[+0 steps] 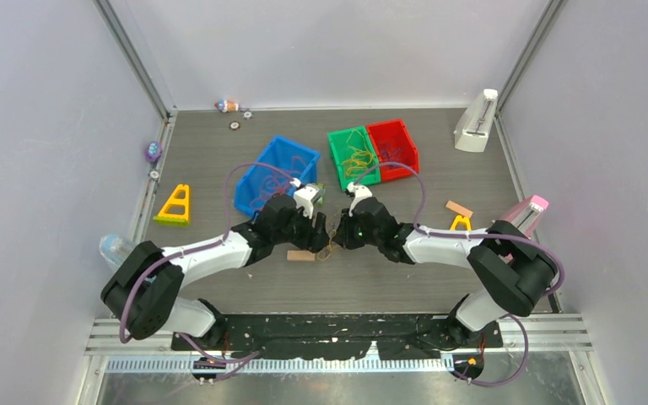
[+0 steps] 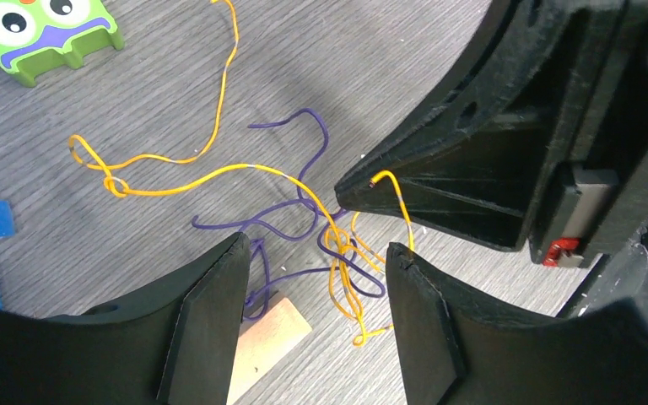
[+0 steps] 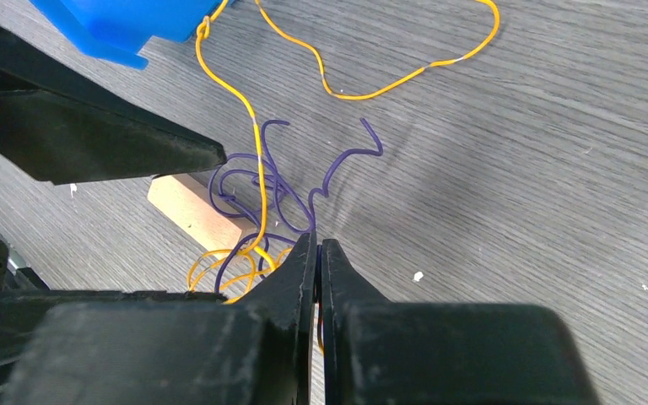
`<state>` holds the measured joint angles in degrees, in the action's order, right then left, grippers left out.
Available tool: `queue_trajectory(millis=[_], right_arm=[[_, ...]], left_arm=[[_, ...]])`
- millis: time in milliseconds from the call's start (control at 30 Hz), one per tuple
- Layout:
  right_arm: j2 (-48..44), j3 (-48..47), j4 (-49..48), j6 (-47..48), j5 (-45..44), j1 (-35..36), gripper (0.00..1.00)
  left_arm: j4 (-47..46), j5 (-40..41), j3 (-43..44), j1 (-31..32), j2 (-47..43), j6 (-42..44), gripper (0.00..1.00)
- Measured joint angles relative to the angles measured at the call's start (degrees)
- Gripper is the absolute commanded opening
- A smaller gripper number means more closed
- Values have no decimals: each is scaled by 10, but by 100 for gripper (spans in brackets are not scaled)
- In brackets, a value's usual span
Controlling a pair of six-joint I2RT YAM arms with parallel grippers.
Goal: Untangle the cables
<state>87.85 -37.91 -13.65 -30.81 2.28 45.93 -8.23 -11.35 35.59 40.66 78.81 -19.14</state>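
Observation:
A small tangle of yellow and purple cables point(image 2: 342, 261) lies on the grey table, with long yellow strands point(image 2: 219, 93) trailing away from it. My left gripper point(image 2: 316, 261) hovers open just over the tangle, one finger on each side, holding nothing. My right gripper point(image 3: 318, 246) is shut, with a purple strand point(image 3: 337, 164) and a yellow one pinched between its tips at the tangle's edge. From the top view both grippers, the left gripper point(image 1: 321, 236) and the right gripper point(image 1: 340, 240), meet tip to tip at the table's middle.
A wooden block point(image 2: 261, 337) lies beside the tangle, and a green monster toy point(image 2: 42, 34) sits further off. A blue bin point(image 1: 277, 173), a green bin point(image 1: 353, 154) holding yellow cables and a red bin point(image 1: 392, 148) stand behind. A yellow triangle point(image 1: 175, 205) sits left.

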Motion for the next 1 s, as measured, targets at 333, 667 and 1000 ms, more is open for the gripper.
queue_trajectory(millis=[333,667,1000], right_arm=[[-13,16,-2,0,0,6,5],[-79,45,21,-11,-41,12,5],[-248,111,172,-59,-225,9,5]], left_arm=[[32,4,82,0,88,-4,17],[52,12,91,1,100,-3,0],[33,147,-13,1,-61,-4,0]])
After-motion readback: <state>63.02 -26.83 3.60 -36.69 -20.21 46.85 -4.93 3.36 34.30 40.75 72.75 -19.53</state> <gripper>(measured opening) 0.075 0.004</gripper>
